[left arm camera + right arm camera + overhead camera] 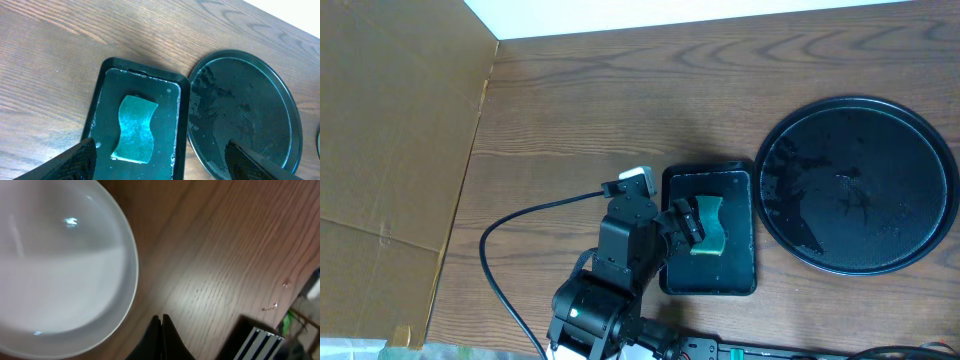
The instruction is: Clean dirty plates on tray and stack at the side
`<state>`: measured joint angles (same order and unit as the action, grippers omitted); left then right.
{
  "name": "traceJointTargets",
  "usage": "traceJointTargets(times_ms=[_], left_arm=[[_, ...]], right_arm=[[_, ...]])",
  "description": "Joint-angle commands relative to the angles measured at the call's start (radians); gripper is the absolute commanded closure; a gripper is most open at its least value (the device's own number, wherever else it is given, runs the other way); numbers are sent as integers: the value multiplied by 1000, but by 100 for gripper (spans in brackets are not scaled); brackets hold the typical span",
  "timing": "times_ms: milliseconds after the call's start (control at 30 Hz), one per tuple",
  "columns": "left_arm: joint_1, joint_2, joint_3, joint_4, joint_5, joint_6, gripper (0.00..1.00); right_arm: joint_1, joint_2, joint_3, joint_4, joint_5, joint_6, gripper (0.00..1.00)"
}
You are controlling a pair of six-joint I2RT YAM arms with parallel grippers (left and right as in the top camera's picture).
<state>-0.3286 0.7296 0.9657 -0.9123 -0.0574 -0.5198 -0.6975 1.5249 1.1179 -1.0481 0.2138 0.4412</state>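
a: why does your left gripper (160,162) hang over the sponge (134,129)?
b: its fingers are spread wide and hold nothing. the sponge lies flat in the small tray (167,107), parked there, i'd judge. the round tray (250,115) beside it is wet and bare.
a: and the plate (55,265)?
b: it's on the table (225,255), near your right gripper (161,322), which is pinched together and empty. the plate is white and glossy, with no smear showing.
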Motion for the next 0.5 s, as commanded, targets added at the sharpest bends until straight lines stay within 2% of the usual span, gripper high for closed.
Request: traceJointTargets(times_ms=[0, 167, 367, 467], left_arm=[[5, 0, 20, 0, -2, 3, 18], [5, 0, 20, 0, -2, 3, 18], [5, 0, 20, 0, -2, 3, 18], [5, 0, 20, 0, -2, 3, 18]], right_arm=[[-7, 68, -5, 8, -3, 18, 99], [-5, 146, -5, 35, -116, 18, 99], [12, 198, -11, 43, -54, 18, 99], [12, 206, -11, 67, -84, 17, 99]])
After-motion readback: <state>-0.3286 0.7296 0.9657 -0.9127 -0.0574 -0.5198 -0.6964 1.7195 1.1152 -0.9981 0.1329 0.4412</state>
